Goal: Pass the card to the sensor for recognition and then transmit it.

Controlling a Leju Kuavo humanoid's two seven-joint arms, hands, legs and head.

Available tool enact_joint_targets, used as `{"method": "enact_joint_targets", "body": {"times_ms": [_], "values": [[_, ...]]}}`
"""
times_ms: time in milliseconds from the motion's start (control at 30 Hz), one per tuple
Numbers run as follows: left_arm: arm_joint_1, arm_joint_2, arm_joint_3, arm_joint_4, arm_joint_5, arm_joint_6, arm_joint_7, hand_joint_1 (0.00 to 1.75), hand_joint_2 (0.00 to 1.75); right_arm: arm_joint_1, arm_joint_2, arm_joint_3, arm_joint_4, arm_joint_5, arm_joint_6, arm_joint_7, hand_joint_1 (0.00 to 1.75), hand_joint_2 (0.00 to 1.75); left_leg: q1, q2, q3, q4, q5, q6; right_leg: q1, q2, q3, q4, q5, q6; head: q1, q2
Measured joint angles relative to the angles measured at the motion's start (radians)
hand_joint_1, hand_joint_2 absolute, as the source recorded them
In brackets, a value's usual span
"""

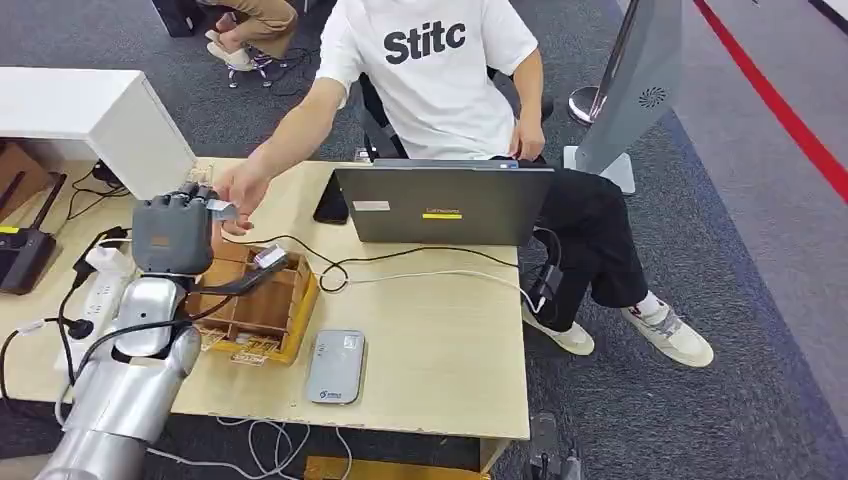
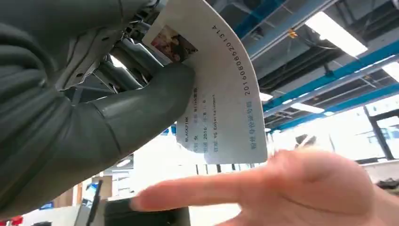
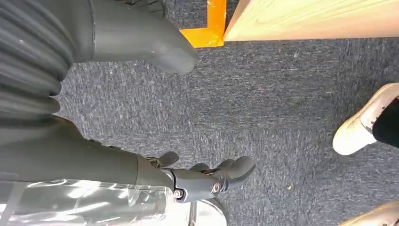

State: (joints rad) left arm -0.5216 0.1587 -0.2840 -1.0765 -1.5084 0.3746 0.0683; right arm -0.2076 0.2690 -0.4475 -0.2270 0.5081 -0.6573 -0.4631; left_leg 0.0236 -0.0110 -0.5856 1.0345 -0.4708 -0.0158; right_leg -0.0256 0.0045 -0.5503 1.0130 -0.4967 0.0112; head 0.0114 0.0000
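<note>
A light wooden table (image 1: 440, 330) stands on grey carpet, with a seated person behind it. The right hand (image 3: 155, 108) hangs beside the table edge above the carpet; its thumb and dark fingers are apart and hold nothing. The left hand (image 1: 173, 232) is raised over the table's left part, back of the hand toward the head camera. It pinches the card (image 2: 221, 94) between the thick grey thumb (image 2: 146, 110) and the fingers behind it; the grip covers the card end bearing the photo, and the printed end projects free beyond the thumb. In the head view, the card (image 1: 222, 208) projects from the fingertips toward the person. The person's hand (image 1: 240, 188) is at the card's free end; actual contact cannot be confirmed. Directly below the left hand sits an open wooden box (image 1: 262, 300) with compartments. Just beyond that box, toward the near table edge, lies a grey card reader (image 1: 336, 366). Farther from the hand, a laptop (image 1: 445, 203) stands open facing the person.
</note>
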Motion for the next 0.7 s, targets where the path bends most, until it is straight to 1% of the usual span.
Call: {"method": "enact_joint_targets", "body": {"times_ms": [133, 300, 333, 400, 433, 467, 500, 533, 600, 700], "values": [[-0.003, 0.004, 0.052, 0.010, 0.000, 0.012, -0.014, 1.75, 1.75, 0.000, 0.000, 0.000, 0.000, 0.000, 0.000, 0.000, 0.00, 1.75, 0.000, 0.000, 0.000, 0.000, 0.000, 0.000, 0.000, 0.000, 0.000, 0.000, 0.000, 0.000, 0.000, 0.000], [-0.003, 0.008, 0.069, 0.018, 0.000, 0.028, -0.014, 1.75, 1.75, 0.000, 0.000, 0.001, 0.000, 0.003, 0.000, 0.000, 0.00, 1.75, 0.000, 0.000, -0.001, 0.000, 0.000, 0.000, 0.000, 0.001, -0.001, 0.000, 0.000, 0.000, 0.000, 0.000], [-0.003, 0.008, 0.072, 0.021, 0.000, 0.032, -0.015, 1.69, 1.75, 0.000, 0.000, 0.001, 0.000, 0.003, 0.000, 0.000, 0.00, 1.75, 0.000, 0.001, -0.001, 0.000, 0.000, 0.000, 0.000, 0.001, -0.001, 0.000, 0.000, 0.000, 0.000, 0.000], [-0.002, 0.007, 0.075, 0.021, 0.000, 0.035, -0.017, 1.50, 1.75, 0.000, 0.001, 0.001, 0.000, 0.003, 0.000, 0.000, 0.00, 1.75, 0.000, 0.001, -0.001, 0.000, 0.000, 0.000, 0.000, 0.002, -0.002, 0.000, 0.000, 0.000, 0.000, 0.000], [-0.002, 0.006, 0.076, 0.021, 0.000, 0.036, -0.018, 0.19, 1.75, 0.000, 0.001, 0.001, 0.000, 0.003, 0.000, 0.000, 0.00, 1.75, 0.000, 0.001, -0.001, 0.000, 0.000, 0.000, 0.000, 0.002, -0.002, 0.000, 0.000, 0.000, 0.000, 0.000], [-0.001, 0.005, 0.078, 0.021, 0.000, 0.032, -0.021, 0.00, 1.75, 0.000, 0.001, 0.001, 0.000, 0.003, 0.000, 0.000, 0.00, 1.75, 0.000, 0.002, -0.002, 0.000, 0.000, 0.000, 0.000, 0.002, -0.002, 0.000, 0.000, 0.000, 0.000, 0.000], [0.000, 0.003, 0.082, 0.021, 0.000, 0.031, -0.027, 0.00, 1.75, 0.000, 0.001, 0.001, 0.000, 0.002, 0.000, 0.000, 0.00, 1.75, 0.000, 0.002, -0.002, 0.000, 0.000, 0.000, 0.000, 0.002, -0.003, 0.000, 0.000, 0.000, 0.000, 0.000], [0.002, -0.001, 0.084, 0.021, 0.000, 0.028, -0.029, 0.00, 0.00, 0.000, 0.001, 0.001, 0.000, 0.002, 0.000, 0.000, 0.00, 1.75, 0.000, 0.001, -0.002, 0.000, 0.000, 0.000, 0.000, 0.002, -0.003, 0.000, 0.000, 0.000, 0.000, 0.000], [0.004, -0.010, 0.092, 0.021, 0.000, 0.021, -0.040, 0.00, 0.00, 0.000, 0.001, 0.001, 0.000, 0.002, 0.000, 0.002, 0.00, 1.75, 0.000, 0.000, -0.003, 0.000, 0.000, 0.000, 0.000, 0.001, -0.004, 0.000, 0.000, 0.000, 0.000, 0.000], [0.012, -0.021, 0.099, 0.016, 0.000, 0.024, -0.040, 0.00, 0.00, 0.000, 0.001, 0.001, 0.000, 0.002, 0.000, 0.002, 0.00, 1.75, 0.000, 0.001, -0.004, 0.000, 0.000, 0.000, 0.000, 0.001, -0.004, 0.000, 0.000, 0.000, 0.000, 0.000]]}}
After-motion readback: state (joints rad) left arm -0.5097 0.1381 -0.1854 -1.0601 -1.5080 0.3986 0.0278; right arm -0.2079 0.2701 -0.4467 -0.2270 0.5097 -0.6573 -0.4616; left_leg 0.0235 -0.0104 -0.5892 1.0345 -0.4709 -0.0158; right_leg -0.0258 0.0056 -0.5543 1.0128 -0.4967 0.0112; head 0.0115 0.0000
